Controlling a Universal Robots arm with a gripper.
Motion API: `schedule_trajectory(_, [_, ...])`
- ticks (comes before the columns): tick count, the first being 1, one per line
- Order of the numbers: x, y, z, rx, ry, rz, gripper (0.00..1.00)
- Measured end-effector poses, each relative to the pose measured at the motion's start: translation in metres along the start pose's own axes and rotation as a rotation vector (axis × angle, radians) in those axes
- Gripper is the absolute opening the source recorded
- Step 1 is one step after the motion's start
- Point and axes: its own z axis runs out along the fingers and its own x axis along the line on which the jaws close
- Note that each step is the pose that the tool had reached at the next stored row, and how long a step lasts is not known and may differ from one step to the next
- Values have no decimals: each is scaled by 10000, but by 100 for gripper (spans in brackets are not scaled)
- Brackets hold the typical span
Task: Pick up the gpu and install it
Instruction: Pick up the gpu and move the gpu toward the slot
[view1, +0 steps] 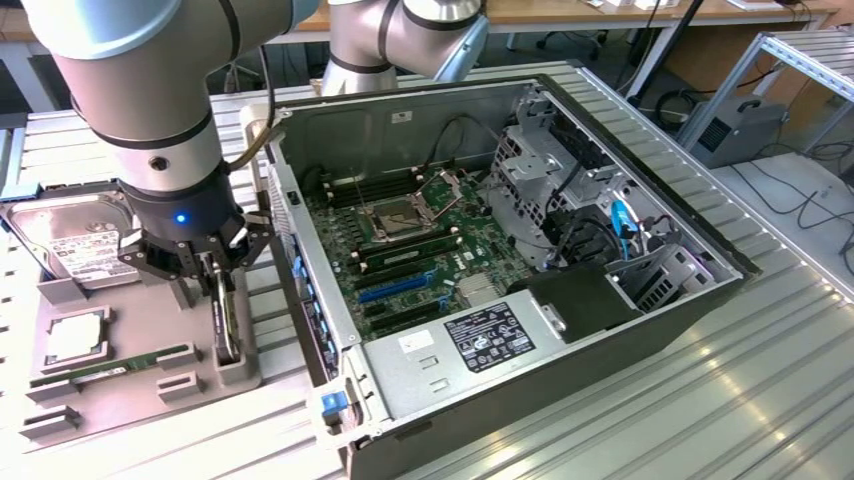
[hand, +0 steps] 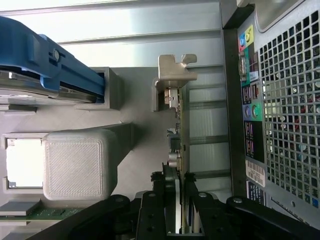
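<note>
The gpu (view1: 230, 338) stands on its long edge in a slot of the grey holder tray (view1: 127, 395), on the exterior view's left beside the open computer case (view1: 574, 390). In the wrist view the gpu (hand: 179, 125) appears edge-on, its pale metal end bracket (hand: 172, 70) at the far end. My gripper (view1: 222, 300) is down over the card's upper edge. Its black fingers (hand: 162, 205) sit close against both faces of the card, and the gripper (hand: 180, 205) looks shut on it. The card still rests in its slot.
The tray also holds a silver hard drive (view1: 74, 240), a CPU (view1: 74, 338) and a green RAM stick (view1: 114, 367). Inside the case lies the motherboard (view1: 400, 255) with blue slots (view1: 394, 290). The case's rear panel (hand: 280, 100) is close beside the card.
</note>
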Motion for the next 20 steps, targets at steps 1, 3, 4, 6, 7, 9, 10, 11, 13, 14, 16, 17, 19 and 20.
schedule_trajectory(1, [0, 0, -14, 1, 1, 0, 27])
schedule_trajectory(3, [0, 3, -78, 0, 0, 0, 27])
schedule_trajectory(4, [0, 4, -111, -1, -1, 0, 27])
schedule_trajectory(6, [0, 8, -239, 0, 0, 0, 27])
schedule_trajectory(7, [1, 10, -292, 0, 1, 0, 27])
schedule_trajectory(9, [1, 14, -404, 0, 0, 0, 27])
schedule_trajectory(10, [1, 17, -496, 1, 0, 1, 27])
schedule_trajectory(11, [1, 18, -528, 1, 1, 1, 27])
schedule_trajectory(13, [1, 21, -604, 0, 0, 0, 27])
schedule_trajectory(14, [1, 21, -611, 0, 0, 0, 27])
schedule_trajectory(16, [1, 21, -625, 0, 0, 0, 27])
schedule_trajectory(17, [1, 22, -632, 0, 0, 0, 27])
schedule_trajectory(19, [1, 22, -645, 0, 0, 0, 27])
schedule_trajectory(20, [1, 22, -652, 0, 0, 0, 27])
